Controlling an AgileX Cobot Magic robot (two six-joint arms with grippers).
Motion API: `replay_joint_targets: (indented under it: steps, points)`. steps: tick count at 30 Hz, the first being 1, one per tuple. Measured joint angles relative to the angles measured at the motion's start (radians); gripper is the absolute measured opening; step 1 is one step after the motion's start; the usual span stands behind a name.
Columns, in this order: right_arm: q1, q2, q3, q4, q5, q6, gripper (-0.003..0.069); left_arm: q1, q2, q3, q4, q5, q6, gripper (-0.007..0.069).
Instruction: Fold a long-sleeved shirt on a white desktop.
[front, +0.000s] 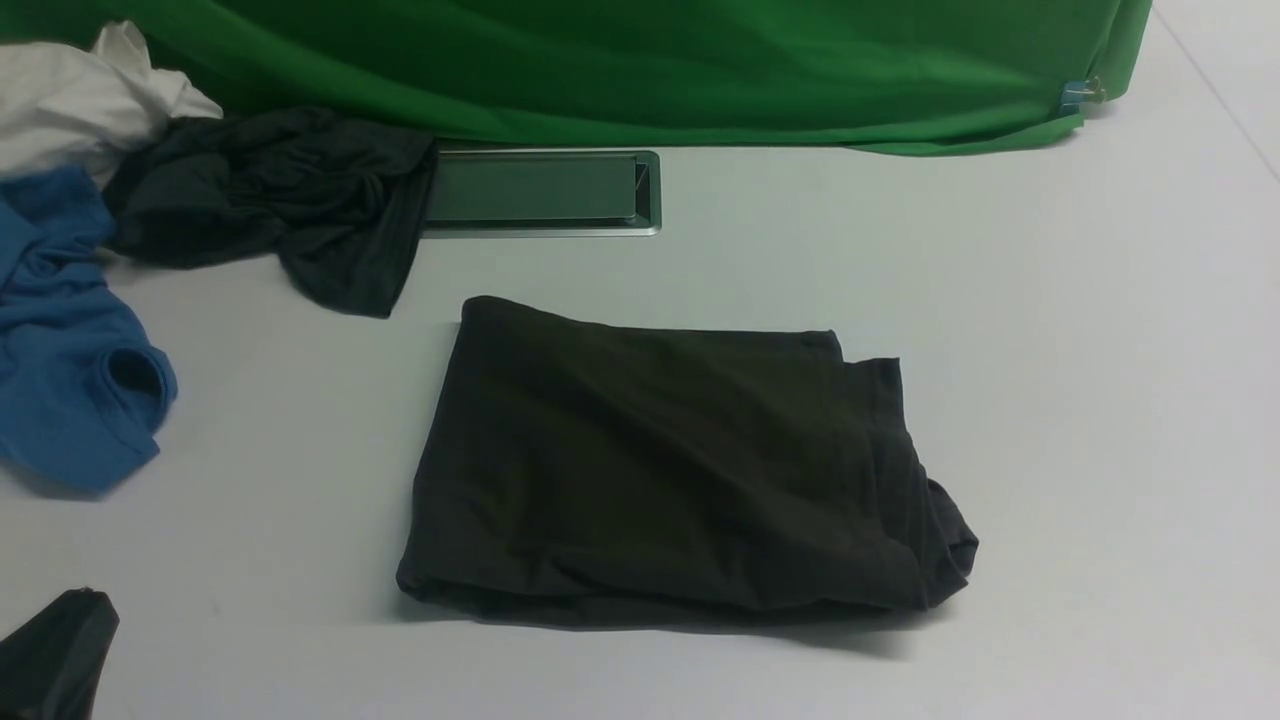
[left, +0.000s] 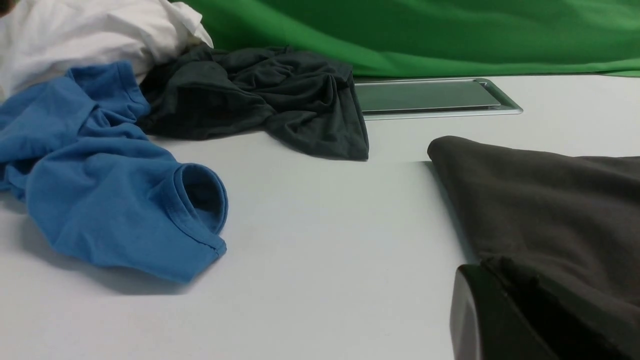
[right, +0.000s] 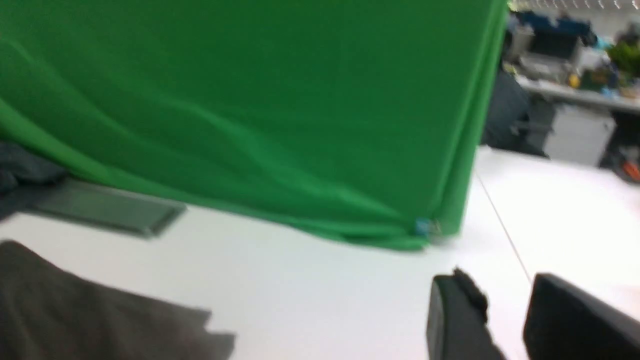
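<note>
The left end effector (front: 55, 655) sits at the near left corner of the tabletop (front: 1050, 400), its jaws pressed together; in the left wrist view the dark finger hangs above the tabletop, clear of the shirt. The right end effector (right: 505, 320) is outside the front view; its wrist view (blurred) shows two dark fingers (right: 452, 320) with a gap of bare tabletop between them, holding nothing.

The long-sleeved shirt (front: 670, 460) lies at the middle of the tabletop, folded into a rough rectangle. Its right side is bunched, with layered edges stepping out at the far right corner. Nothing lies on top of it.

To the left, well apart from the shirt, a blue shirt (front: 70, 370) is crumpled at the tabletop's left edge, one open cuff turned toward the shirt. Behind it lies a charcoal garment (front: 280, 200), crumpled, one flap draped over the left end of the metal-framed hatch (front: 540, 190). A white cloth (front: 80, 100) is heaped at the far left corner, touching both.

A green backdrop (front: 650, 60) hangs along the far edge, its hem resting on the tabletop just behind the hatch, with a small clip (front: 1078, 95) at its right corner.
</note>
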Motion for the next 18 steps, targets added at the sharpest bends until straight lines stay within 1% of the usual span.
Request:
replay_joint_targets:
  steps: [1,2,3,5,11,18]
  points:
    - [0.000,0.000,0.018,-0.069,0.004,0.071,0.0237,0.000,0.000,0.000,0.000,0.000,0.000,0.0021]
    - [-0.001,0.000,0.018,-0.069,0.004,0.078,0.0237,0.000,0.000,0.000,0.000,0.000,0.000,0.0021]
    - [-0.002,-0.003,0.042,-0.114,0.006,0.131,0.0237,0.000,0.000,0.000,0.000,0.000,0.000,0.0021]
    - [-0.009,-0.017,0.076,-0.134,0.007,0.161,0.0239,0.000,0.000,0.000,0.000,0.000,0.000,0.0021]
    - [-0.021,-0.123,0.231,-0.148,0.001,0.225,0.0239,0.000,0.000,0.000,0.000,0.000,0.000,0.0021]
    - [-0.023,-0.143,0.336,-0.149,-0.061,0.233,0.0239,0.000,0.000,0.000,0.000,-0.001,0.000,0.0021]
